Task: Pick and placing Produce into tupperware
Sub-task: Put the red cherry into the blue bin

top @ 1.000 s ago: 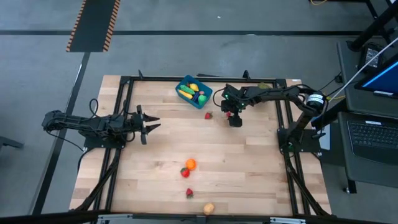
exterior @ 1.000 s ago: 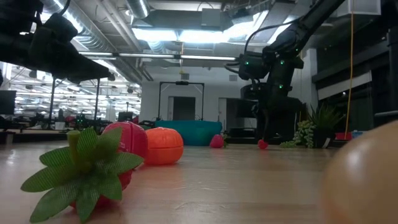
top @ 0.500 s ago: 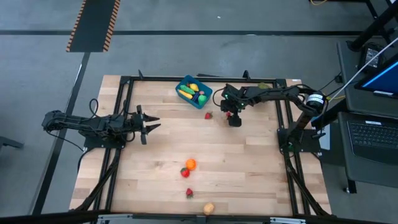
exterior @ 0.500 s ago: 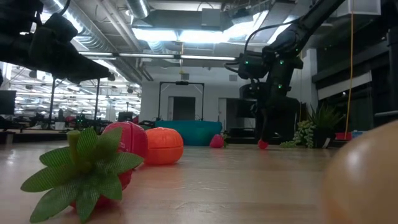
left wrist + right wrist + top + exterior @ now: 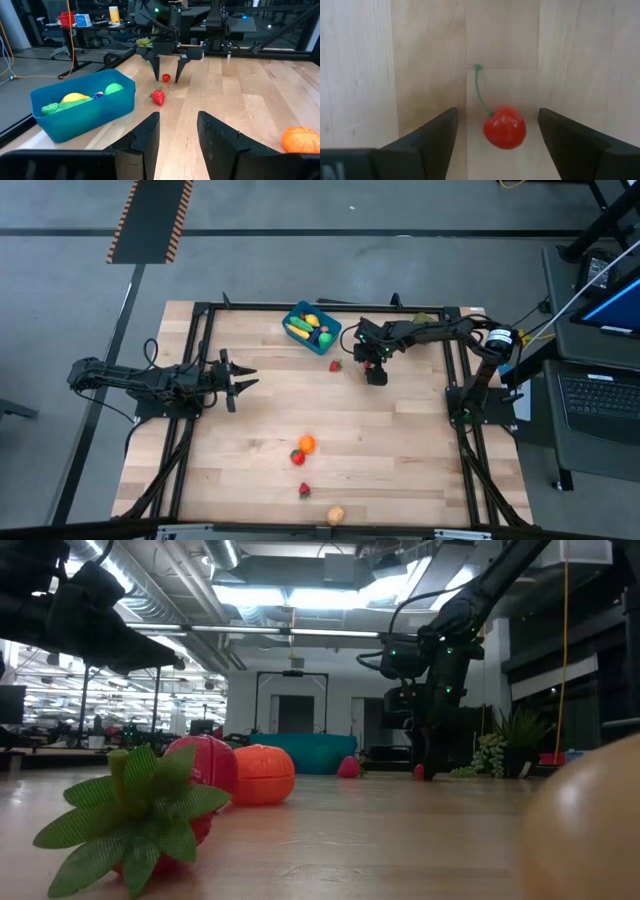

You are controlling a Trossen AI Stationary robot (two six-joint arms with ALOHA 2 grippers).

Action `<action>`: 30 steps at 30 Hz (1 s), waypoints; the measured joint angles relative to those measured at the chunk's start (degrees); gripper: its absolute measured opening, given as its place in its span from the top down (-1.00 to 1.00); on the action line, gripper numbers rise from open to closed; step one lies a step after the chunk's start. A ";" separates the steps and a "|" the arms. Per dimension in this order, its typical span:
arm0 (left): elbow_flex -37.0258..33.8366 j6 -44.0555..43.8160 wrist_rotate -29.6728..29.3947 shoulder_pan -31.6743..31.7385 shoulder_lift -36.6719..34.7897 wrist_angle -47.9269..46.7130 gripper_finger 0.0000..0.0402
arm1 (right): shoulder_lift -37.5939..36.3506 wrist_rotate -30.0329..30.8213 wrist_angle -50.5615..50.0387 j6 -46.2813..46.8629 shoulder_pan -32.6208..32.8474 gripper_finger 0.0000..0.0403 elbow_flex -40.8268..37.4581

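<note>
The right tool (image 5: 495, 135) stood spread, pointing down over a red cherry (image 5: 504, 127) lying between its fingers on the worktop (image 5: 400, 440), just beside the blue tupperware (image 5: 311, 328). The left tool (image 5: 243, 380) hovered well apart with fingers slightly parted, pinching nothing.

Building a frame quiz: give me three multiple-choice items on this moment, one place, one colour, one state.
1. Where is the cherry?
A. in the container
B. on the table between the right gripper's fingers
C. beside the orange

2. What colour is the container?
A. blue
B. white
C. red

3. How are the right gripper's fingers set?
A. shut on the cherry
B. shut, empty
C. open, straddling the cherry

Answers: 1 B, the right wrist view shows it lying on the wood between both fingers. 2 A, blue in the high and left wrist views. 3 C, there are gaps between the cherry and each finger.
</note>
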 joint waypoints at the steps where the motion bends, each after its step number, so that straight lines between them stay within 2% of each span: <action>1: 0.00 0.00 0.00 0.00 0.00 0.00 0.38 | 0.00 -0.02 -0.02 -0.01 0.00 -0.36 0.00; 14: 0.00 0.00 0.00 0.00 0.00 -0.04 0.38 | 0.07 -0.06 -0.30 -0.11 0.02 0.43 0.04; 30: 0.02 0.00 0.01 0.02 0.00 -0.04 0.38 | 0.05 0.73 -3.57 6.73 -0.02 0.42 1.08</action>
